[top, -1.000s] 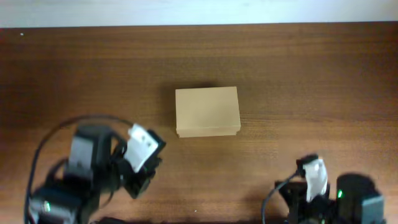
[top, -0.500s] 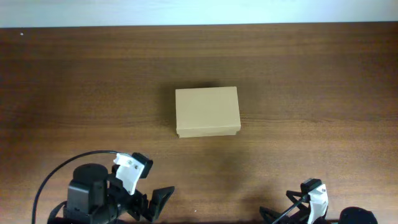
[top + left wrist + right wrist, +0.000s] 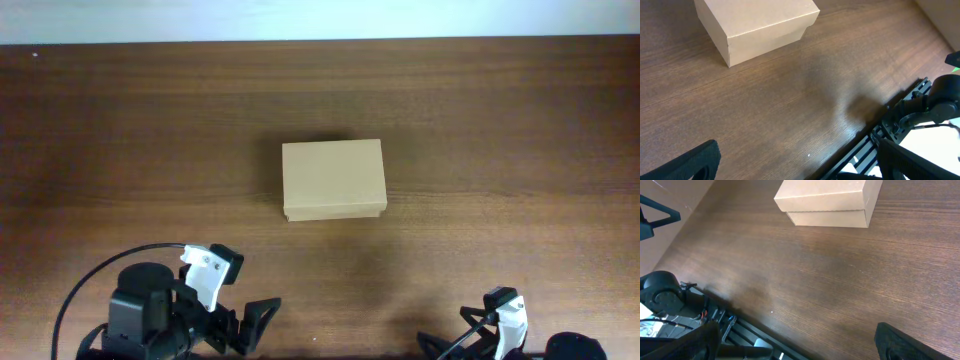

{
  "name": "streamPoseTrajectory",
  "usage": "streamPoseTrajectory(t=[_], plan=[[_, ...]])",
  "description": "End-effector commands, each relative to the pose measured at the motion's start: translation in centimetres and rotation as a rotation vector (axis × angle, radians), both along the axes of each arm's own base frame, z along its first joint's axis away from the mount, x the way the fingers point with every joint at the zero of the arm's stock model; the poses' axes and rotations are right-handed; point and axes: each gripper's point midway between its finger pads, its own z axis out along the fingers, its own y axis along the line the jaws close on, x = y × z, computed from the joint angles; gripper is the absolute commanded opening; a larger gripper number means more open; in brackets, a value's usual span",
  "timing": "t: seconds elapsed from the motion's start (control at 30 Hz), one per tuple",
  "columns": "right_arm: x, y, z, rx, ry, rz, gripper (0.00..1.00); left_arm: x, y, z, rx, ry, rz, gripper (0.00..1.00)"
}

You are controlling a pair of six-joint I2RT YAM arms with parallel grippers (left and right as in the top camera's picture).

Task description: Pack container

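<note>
container [image 3: 334,180] lid down, middle of the table [image 3: 500,120], well apart from me. my left gripper [image 3: 795,150] and right gripper [image 3: 797,330]: jaws spread wide, both empty.

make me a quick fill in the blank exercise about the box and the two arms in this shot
The container has its lid ___.
It sits on a brown ___ table.
The left end effector and the right end effector both stand ___, holding nothing.
Missing words: closed; wooden; open.
</note>
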Motion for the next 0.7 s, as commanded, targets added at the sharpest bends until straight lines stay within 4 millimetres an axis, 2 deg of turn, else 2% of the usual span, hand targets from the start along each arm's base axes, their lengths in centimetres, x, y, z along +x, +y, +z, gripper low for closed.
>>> streamPoseTrajectory(t=[0.0,0.2,0.3,0.47,0.67], plan=[[-0.1,0.1,-0.1,0.008,0.004,0.006,0.99,-0.2,-0.1,0.0,-0.013,0.004,-0.003,0.99],[-0.1,0.1,-0.1,0.008,0.004,0.006,0.99,-0.7,0.1,-0.3,-0.006,0.018,0.0,0.99],[-0.1,0.1,-0.1,0.008,0.004,0.006,0.99,0.2,1.0,0.2,0.027,-0.057,0.053,0.99],[-0.1,0.1,-0.1,0.008,0.004,0.006,0.99,2.9,2.7,2.1,0.046,-0.287,0.171,0.99],[-0.1,0.1,-0.1,0.008,0.004,0.006,0.99,4.1,4.4,0.4,0.042,-0.404,0.282,0.99]])
